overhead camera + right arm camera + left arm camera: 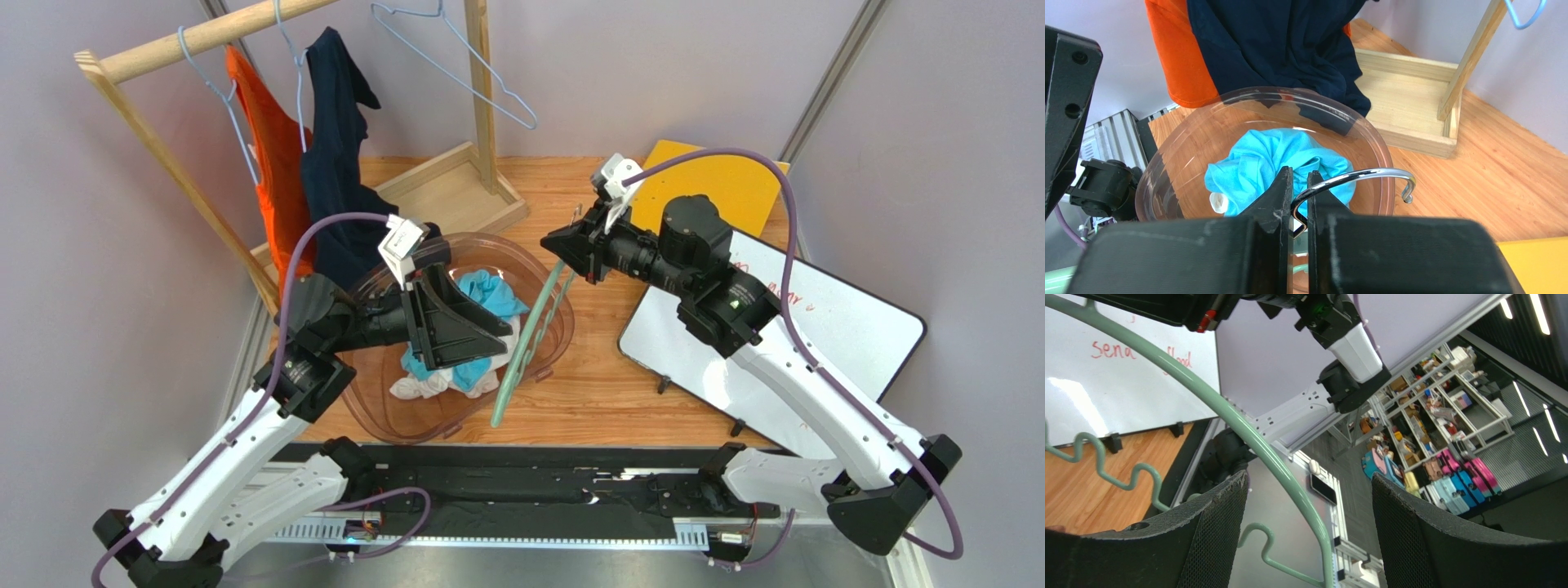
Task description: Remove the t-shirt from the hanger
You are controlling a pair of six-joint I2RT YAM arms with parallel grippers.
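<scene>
A bare mint-green hanger hangs tilted over the right rim of the clear bowl. My right gripper is shut on its chrome hook, seen in the right wrist view between the closed fingertips. A crumpled light-blue t-shirt lies in the bowl beside a white cloth; it also shows in the right wrist view. My left gripper is open above the bowl. In the left wrist view the hanger's green arm runs between its spread pads, touching neither.
A wooden rack at the back left holds an orange shirt and a navy shirt on blue wire hangers, plus an empty wire hanger. A whiteboard and a yellow pad lie on the right.
</scene>
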